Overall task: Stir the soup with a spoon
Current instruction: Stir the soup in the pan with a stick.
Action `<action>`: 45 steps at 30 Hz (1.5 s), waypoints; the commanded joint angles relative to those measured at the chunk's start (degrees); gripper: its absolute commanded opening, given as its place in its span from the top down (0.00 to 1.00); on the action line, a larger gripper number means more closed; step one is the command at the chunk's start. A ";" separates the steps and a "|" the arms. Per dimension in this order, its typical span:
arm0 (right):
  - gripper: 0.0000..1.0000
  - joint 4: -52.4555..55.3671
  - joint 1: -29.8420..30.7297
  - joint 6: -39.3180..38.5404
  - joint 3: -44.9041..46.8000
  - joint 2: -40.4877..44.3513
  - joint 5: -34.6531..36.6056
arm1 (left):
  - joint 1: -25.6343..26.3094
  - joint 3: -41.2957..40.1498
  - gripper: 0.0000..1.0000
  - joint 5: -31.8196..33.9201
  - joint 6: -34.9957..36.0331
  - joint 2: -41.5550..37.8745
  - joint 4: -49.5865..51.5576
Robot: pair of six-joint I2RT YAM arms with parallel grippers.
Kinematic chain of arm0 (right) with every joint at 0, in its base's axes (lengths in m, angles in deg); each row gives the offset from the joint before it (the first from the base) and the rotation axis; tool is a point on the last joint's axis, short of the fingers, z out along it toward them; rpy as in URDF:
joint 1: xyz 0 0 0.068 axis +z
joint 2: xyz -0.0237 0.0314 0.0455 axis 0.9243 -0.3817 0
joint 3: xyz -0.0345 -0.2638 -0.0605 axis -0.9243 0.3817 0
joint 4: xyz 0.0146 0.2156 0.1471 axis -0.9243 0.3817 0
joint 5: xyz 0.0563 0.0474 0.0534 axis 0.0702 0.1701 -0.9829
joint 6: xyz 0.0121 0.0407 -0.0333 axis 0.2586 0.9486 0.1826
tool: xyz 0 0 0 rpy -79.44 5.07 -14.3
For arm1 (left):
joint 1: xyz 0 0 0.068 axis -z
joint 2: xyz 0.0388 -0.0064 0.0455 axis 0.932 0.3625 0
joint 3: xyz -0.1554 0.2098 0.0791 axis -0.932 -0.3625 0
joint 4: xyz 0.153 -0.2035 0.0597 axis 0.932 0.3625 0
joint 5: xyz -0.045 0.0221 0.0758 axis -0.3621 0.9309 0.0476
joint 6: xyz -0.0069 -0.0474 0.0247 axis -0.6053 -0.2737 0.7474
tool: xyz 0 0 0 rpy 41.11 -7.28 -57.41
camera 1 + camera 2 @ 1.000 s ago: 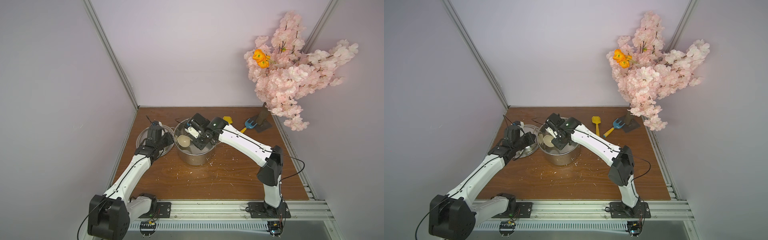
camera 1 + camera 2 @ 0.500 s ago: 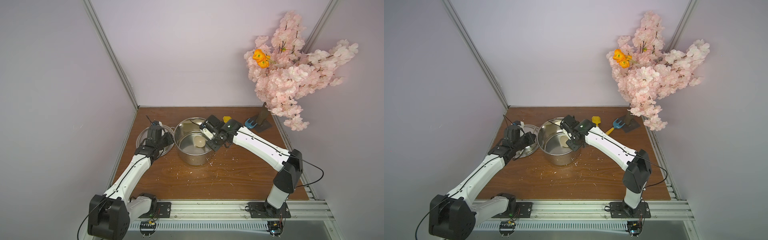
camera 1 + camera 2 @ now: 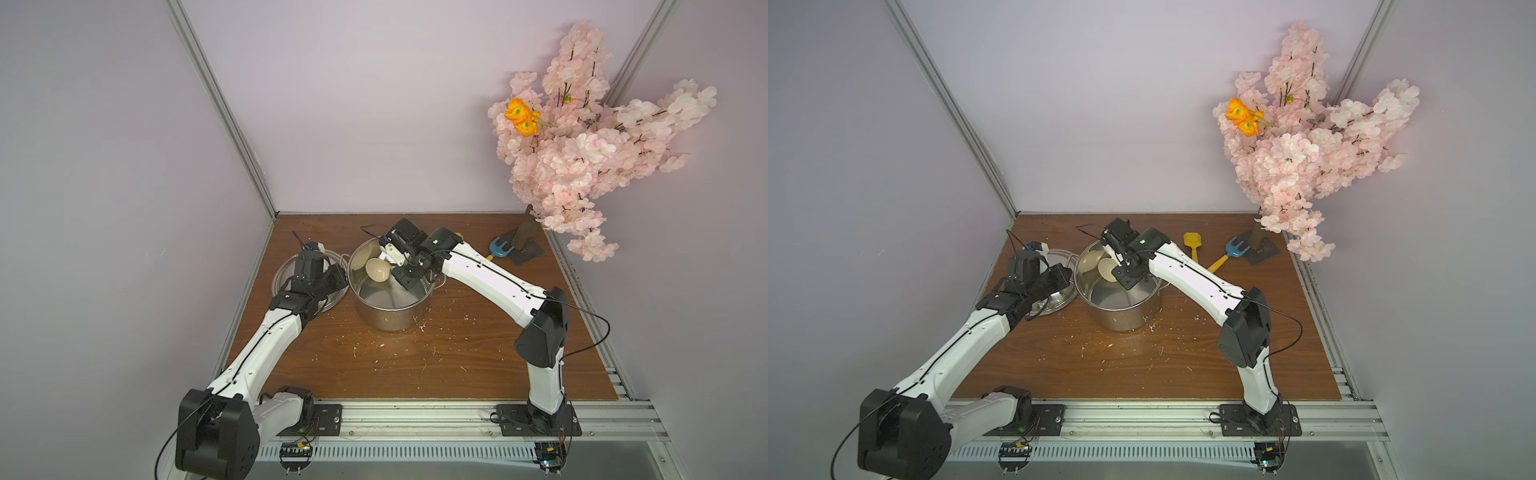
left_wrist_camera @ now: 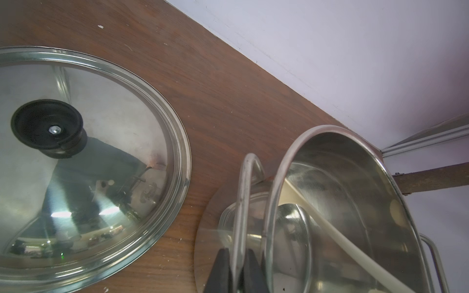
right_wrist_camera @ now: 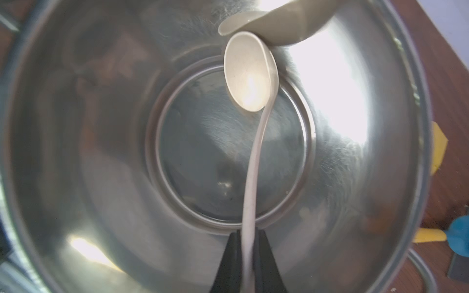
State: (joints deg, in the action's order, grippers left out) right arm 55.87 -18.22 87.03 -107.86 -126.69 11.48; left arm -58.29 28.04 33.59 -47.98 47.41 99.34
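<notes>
A cream-coloured plastic ladle, the spoon (image 5: 250, 76), hangs inside a round stainless-steel pot (image 3: 390, 320) that stands on a brown wooden table (image 3: 415, 357). The right hand (image 5: 248, 243) is clamped on the upper part of the spoon's long slim handle, one black finger pressed to each side. From the hand the handle runs down into the pot. The deep round bowl lies below the hand, close against the pot's inner wall and clear of the pot's floor.

The left hand (image 4: 237, 256) is closed tight on the pot's thin steel loop, its side handle (image 4: 243, 190). The spoon's bowl is at that same side of the pot. A round steel lid (image 4: 101, 152) with a black knob lies flat on the table just beside the pot, also on that side.

Half a second ago the right hand was at the pot's opposite rim, with the bowl lower and nearer that side. It has since swung across the pot's mouth. The left hand and the pot have not moved.
</notes>
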 commanded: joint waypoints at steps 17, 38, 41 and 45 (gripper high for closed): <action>1.00 -1.65 0.52 1.38 19.20 15.78 1.79 | -0.26 -0.27 0.88 -2.12 2.91 0.54 1.63; 1.00 -3.72 0.83 -1.37 4.36 4.02 -4.39 | -0.26 -0.48 0.88 -2.79 3.39 0.54 1.72; 1.00 -3.55 3.39 -1.50 4.15 3.75 -5.13 | -0.26 -0.67 0.88 -2.76 3.52 0.36 1.68; 1.00 -4.40 5.00 -0.78 8.21 6.68 -4.81 | -0.26 -0.67 0.88 -2.76 3.53 0.28 1.63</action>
State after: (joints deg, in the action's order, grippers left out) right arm 54.27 -14.20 86.59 -101.30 -122.67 9.07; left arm -58.31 28.04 32.83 -47.55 47.46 99.25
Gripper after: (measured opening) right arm 0.085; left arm 0.119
